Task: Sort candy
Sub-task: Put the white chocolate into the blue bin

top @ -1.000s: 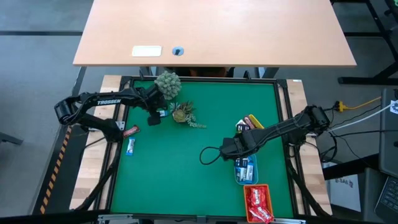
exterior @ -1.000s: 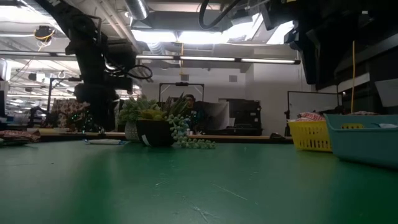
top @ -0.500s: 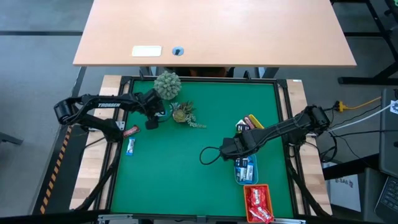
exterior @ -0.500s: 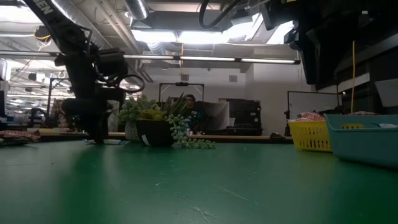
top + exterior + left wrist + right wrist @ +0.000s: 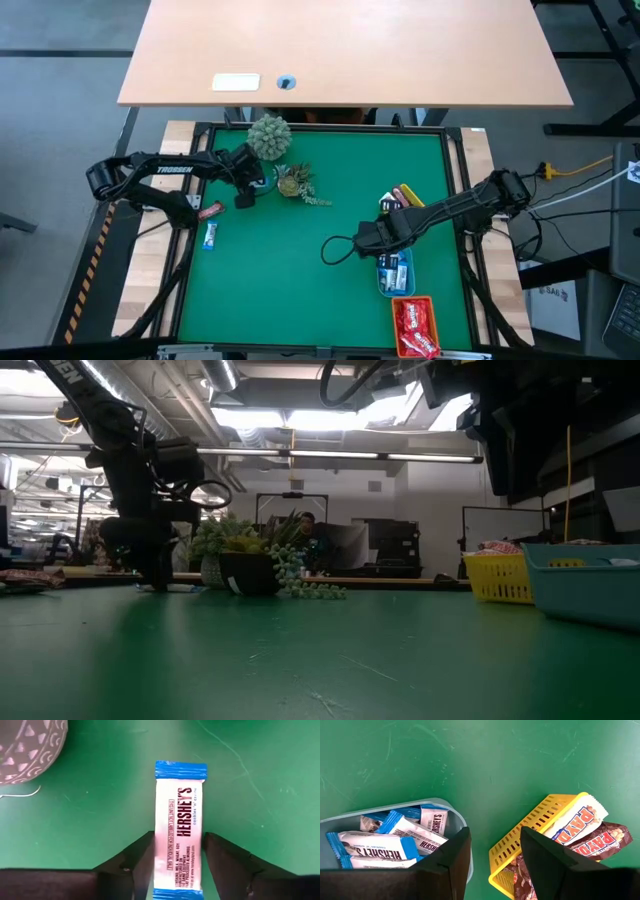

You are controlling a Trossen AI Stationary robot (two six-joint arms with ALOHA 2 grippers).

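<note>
My left gripper (image 5: 177,857) is down on the green mat (image 5: 300,260) beside the patterned plant pot (image 5: 30,742), and its two fingers (image 5: 132,862) straddle a blue-and-white candy bar (image 5: 179,827) lying flat, one finger against each long edge of the wrapper. The jaws are part-way in, touching or all but touching the packet, but I cannot call it a firm grip, since the bar lies flat on the mat and is not lifted. To do this step well, I judge I should finish the squeeze evenly across the narrow width so the wrapper does not buckle or squirt out forward, keep the fingertips low enough to catch the bar rather than only the crimped foil, then lift straight up before swinging clear of the succulent (image 5: 292,182) close by. The wrapper reads "HERSHEY'S" with "cookies 'n' creme" beside it; the finer print is too small to read. My right gripper (image 5: 492,857) hangs empty with its fingers apart above the gap between the blue tray (image 5: 462,827), which holds more blue-and-white Hershey's bars (image 5: 375,851), and the yellow tray (image 5: 540,827), where wrappers marked "PAYDAY" (image 5: 577,827) show. That blue tray looks like the proper home for my bar. The orange tray (image 5: 413,325) nearer the front edge holds red packets whose lettering I cannot make out. A red packet (image 5: 209,210) and another blue-and-white sweet (image 5: 210,236) lie unsorted at the mat's left edge. My arm carries the name "TROSSEN".
</note>
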